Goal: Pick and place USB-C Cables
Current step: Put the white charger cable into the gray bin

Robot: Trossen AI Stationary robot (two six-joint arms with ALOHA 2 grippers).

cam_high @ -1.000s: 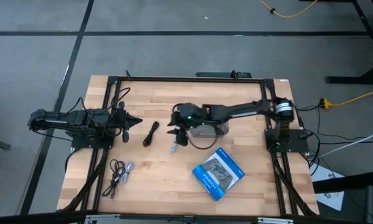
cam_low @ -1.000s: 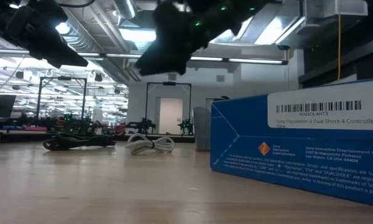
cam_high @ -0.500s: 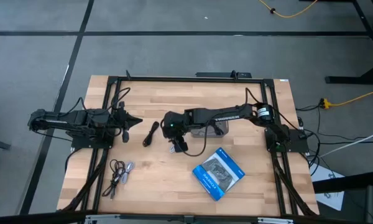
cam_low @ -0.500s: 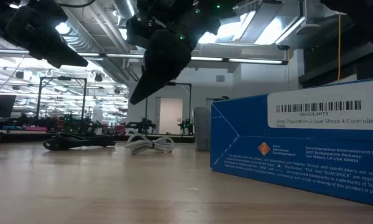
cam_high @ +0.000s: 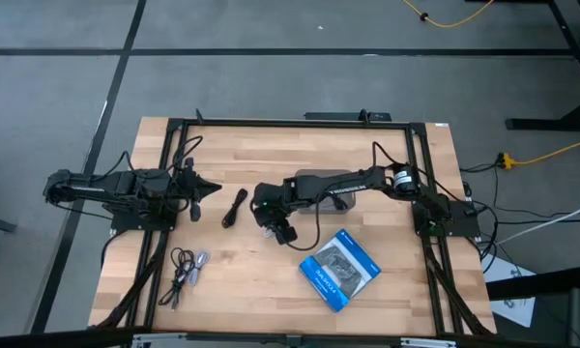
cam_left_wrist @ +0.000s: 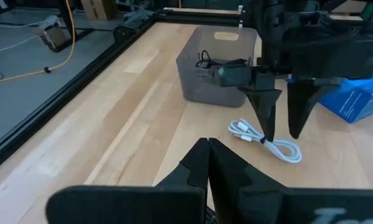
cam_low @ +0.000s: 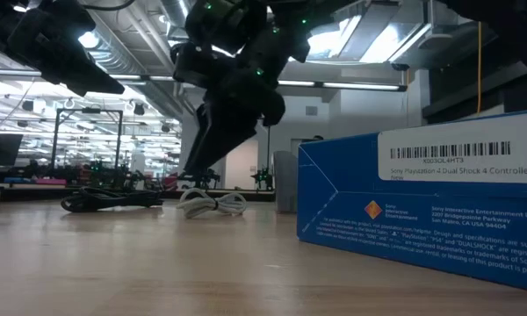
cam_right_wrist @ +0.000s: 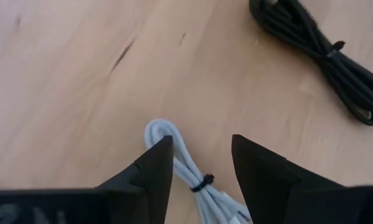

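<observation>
A white coiled USB-C cable (cam_left_wrist: 275, 145) lies on the table's middle. My right gripper (cam_right_wrist: 199, 163) is open and points down, one finger on either side of that cable (cam_right_wrist: 181, 160), low over the table; it also shows in the high view (cam_high: 270, 224). I cannot tell whether it touches the cable. A black bundled cable (cam_high: 234, 207) lies to its left. Another black cable and a grey-white one lie near the front left. My left gripper (cam_high: 211, 188) is shut and empty at the table's left.
A grey bin (cam_left_wrist: 219, 63) with a black cable inside stands just behind the white cable, partly under my right arm. A blue printed packet (cam_high: 340, 269) lies at the front right. A black frame (cam_high: 300, 124) borders the table.
My right gripper has gone toward the table's front edge and down, from beside the grey bin to just over the white cable. The cables have not moved.
</observation>
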